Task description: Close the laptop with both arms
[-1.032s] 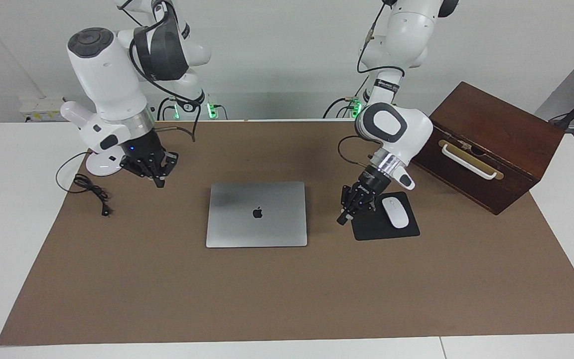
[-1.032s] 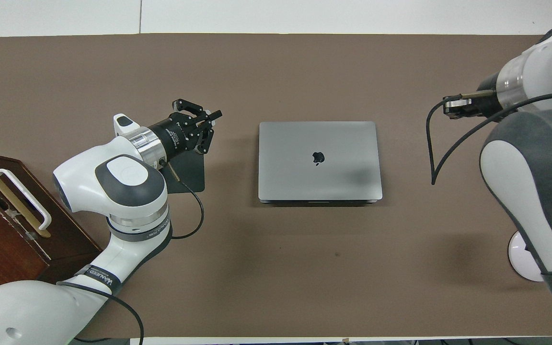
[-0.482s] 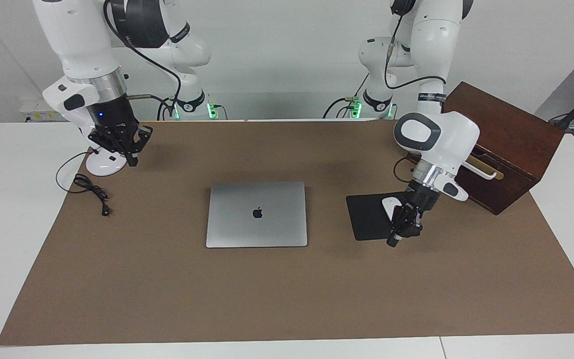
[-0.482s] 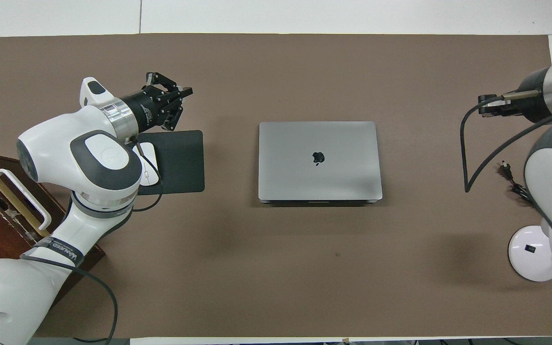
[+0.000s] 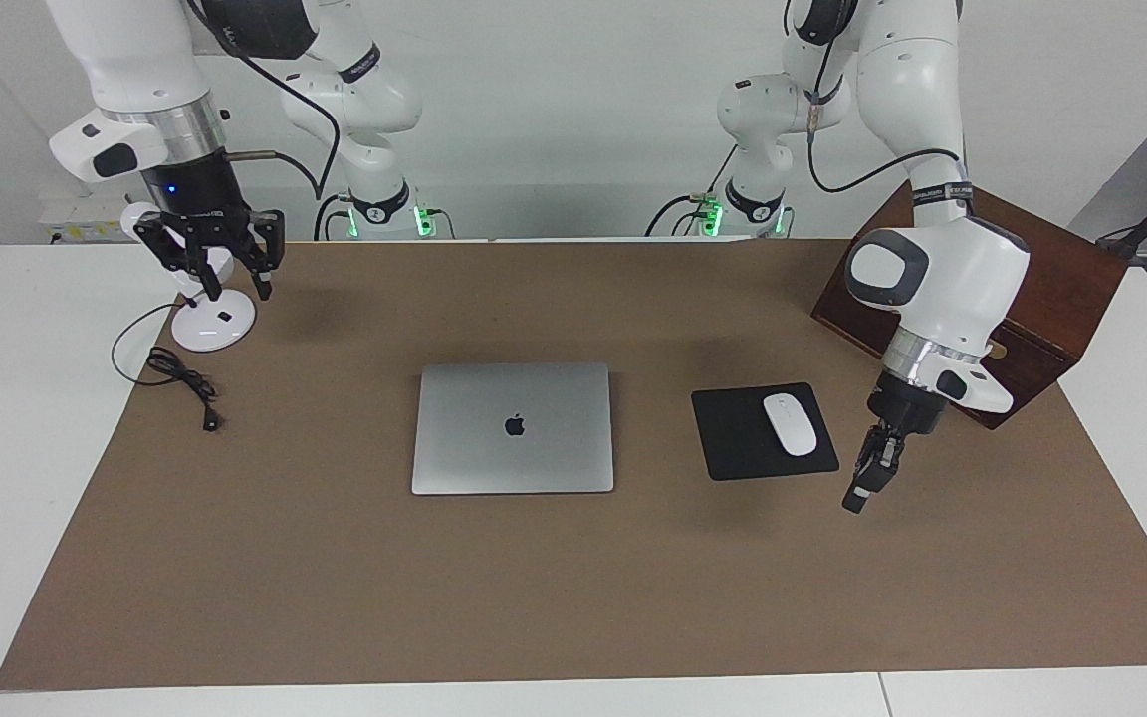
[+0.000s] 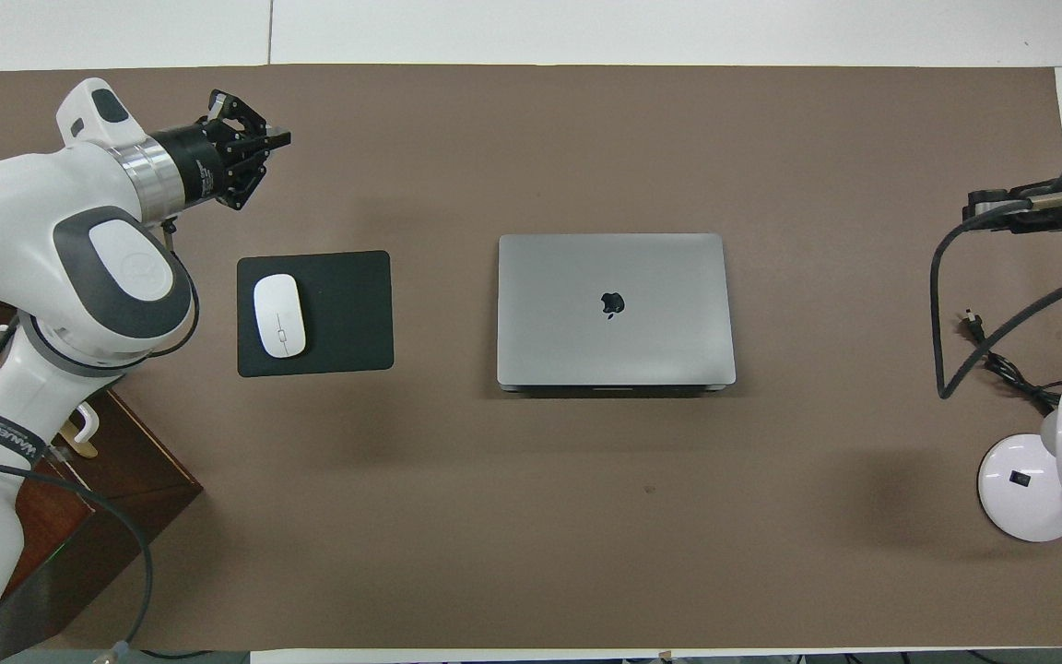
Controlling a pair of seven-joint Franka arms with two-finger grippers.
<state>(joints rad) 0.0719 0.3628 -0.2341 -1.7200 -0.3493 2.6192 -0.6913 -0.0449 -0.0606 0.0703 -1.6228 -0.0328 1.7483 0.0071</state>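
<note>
- At the middle of the desk [image 5: 1111,617], on the brown mat [image 5: 573,588], the laptop [image 5: 513,427] lies flat with its lid fully down, the dark logo facing up.
- Neither arm touches the laptop; both stand well apart from it, one toward each end of the desk.
- The left end effector [image 5: 859,493] hangs above the mat just beside the corner of the black mouse pad [image 5: 733,438], its fingertips pressed together and holding nothing.
- In the overhead view the same left end effector [image 6: 264,148] points across the bare mat, with the mouse pad between it and the robots.
- A white mouse [image 5: 791,424] rests on the mouse pad, on the half away from the laptop.
- The dark wooden box [image 5: 1051,289] with a pale handle stands at the left arm's end of the desk, partly hidden by the left arm's forearm.
- The right end effector [image 5: 229,293] hangs raised well in front of the white round lamp base [image 5: 212,327] at the right arm's end; its two fingers stand apart and nothing is between them.
- A black cable [image 5: 180,376] lies coiled beside that base; where it ends is probably a plug, though this is hard to make out.
</note>
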